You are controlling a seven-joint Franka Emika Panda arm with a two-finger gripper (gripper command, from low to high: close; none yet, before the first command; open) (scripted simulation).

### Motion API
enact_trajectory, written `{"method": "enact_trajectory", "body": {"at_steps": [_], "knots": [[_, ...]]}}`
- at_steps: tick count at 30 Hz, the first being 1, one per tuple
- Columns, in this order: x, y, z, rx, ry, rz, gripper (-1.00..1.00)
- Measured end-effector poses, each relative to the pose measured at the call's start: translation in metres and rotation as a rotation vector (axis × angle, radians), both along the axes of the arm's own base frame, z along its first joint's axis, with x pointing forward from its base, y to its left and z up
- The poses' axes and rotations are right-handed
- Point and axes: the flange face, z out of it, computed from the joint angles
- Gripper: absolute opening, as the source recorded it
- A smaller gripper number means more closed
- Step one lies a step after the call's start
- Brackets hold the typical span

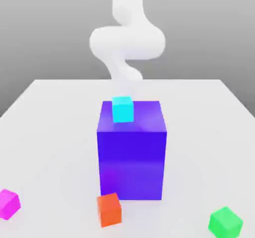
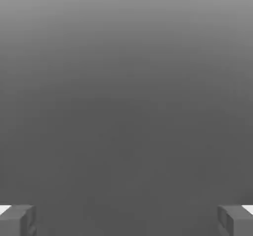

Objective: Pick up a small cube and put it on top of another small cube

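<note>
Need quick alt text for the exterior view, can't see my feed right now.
A big blue-purple block stands mid-table with a cyan cube on top, the white arm behind it. In front lie a magenta cube, an orange-red cube and a green cube.

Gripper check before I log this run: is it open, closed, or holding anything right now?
Gripper: open, fingers spread wide apart, nothing between them.

The arm point(image 1: 127, 37) is blurred, and its upper part runs off the picture's top edge; its lower part sinks behind the big blue block point(image 1: 132, 149). Beside that block, the pink cube point(image 1: 9, 203) is clipped by the exterior view's left edge. Both fingertips point(image 2: 17, 220) are cut at the hand view's corners, perhaps half showing.
</note>
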Motion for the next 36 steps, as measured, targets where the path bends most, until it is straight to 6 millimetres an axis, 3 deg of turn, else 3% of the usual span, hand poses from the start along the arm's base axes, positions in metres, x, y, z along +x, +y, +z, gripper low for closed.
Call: {"method": "enact_trajectory", "body": {"at_steps": [4, 8, 15, 20, 23, 29, 34, 35, 36], "knots": [[0.047, -0.038, -0.058, 0.048, 0.106, -0.019, 0.0], [0.08, -0.077, -0.121, 0.087, 0.205, -0.048, 0.0], [0.109, -0.145, -0.24, 0.136, 0.37, -0.124, 0.0], [0.101, -0.201, -0.327, 0.154, 0.484, -0.208, 0.0], [0.091, -0.225, -0.377, 0.151, 0.554, -0.244, 0.0], [0.049, -0.277, -0.468, 0.125, 0.695, -0.333, 0.0], [0.036, -0.289, -0.539, 0.113, 0.727, -0.354, 0.0], [0.036, -0.289, -0.548, 0.114, 0.728, -0.355, -1.0], [0.036, -0.289, -0.548, 0.114, 0.728, -0.355, -1.0]]}}
